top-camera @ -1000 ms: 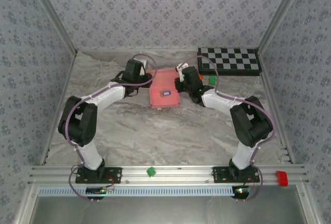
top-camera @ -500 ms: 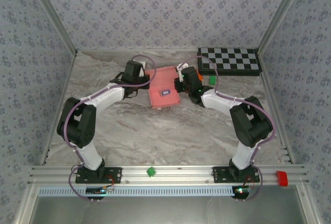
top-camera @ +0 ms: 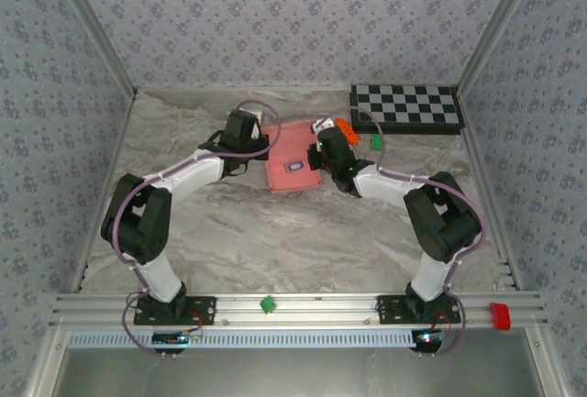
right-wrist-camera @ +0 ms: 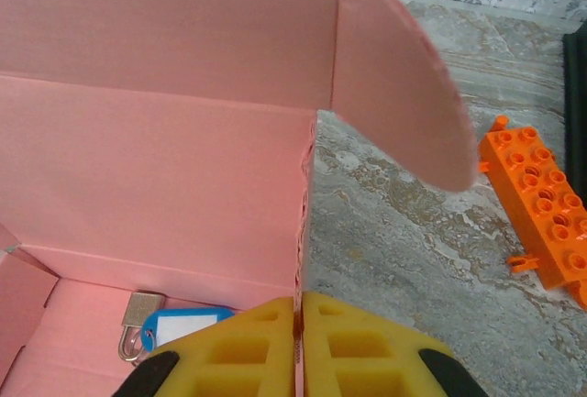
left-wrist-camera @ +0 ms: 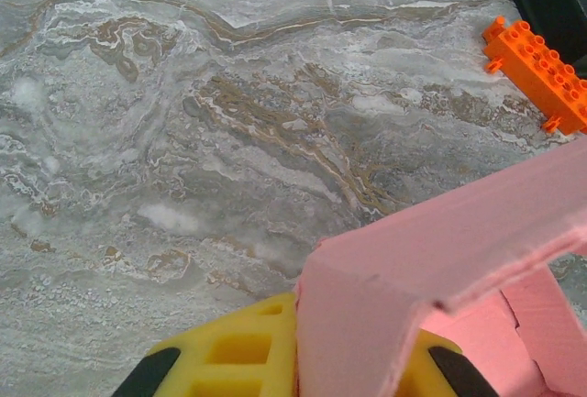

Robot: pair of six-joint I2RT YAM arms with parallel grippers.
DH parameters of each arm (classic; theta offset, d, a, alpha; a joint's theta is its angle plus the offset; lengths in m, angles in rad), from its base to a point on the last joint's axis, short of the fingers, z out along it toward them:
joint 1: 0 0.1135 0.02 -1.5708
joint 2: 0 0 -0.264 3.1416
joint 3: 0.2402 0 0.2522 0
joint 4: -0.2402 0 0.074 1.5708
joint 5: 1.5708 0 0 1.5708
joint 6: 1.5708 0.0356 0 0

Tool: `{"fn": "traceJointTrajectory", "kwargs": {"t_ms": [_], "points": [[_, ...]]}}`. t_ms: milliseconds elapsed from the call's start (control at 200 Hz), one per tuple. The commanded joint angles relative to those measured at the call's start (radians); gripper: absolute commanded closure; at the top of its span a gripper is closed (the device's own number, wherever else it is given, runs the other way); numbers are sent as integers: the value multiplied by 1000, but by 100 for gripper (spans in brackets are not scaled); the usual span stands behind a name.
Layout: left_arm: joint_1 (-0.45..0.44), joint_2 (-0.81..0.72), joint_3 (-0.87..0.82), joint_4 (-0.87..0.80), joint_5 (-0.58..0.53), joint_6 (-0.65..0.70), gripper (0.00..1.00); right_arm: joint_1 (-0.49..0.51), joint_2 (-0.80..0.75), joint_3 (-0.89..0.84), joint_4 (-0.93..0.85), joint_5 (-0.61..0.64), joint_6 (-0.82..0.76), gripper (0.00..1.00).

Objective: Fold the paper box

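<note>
Nearby, an orange block (right-wrist-camera: pixel 541 204) lies beside the paper box (right-wrist-camera: pixel 156 168).

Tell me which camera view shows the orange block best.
The right wrist view: the orange block is large, studs clear. The left wrist view shows it smaller, at the right edge. The top view gives a tiny spot.

The paper box (top-camera: pixel 284 148) is salmon-pink (block (right-wrist-camera: pixel 541 204) orange).
</note>
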Motion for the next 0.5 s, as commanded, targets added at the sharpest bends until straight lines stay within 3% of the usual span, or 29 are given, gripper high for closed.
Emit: {"fn": "traceJointTrajectory", "kwargs": {"t_ms": [0,495], "points": [[-20,-26,-15,35,-18,-8,89,19,-40,-26,43,29,26,90],[-66,-43,-49,49,-88,-57,82,49,-68,-99,109,75,37,92]]}}
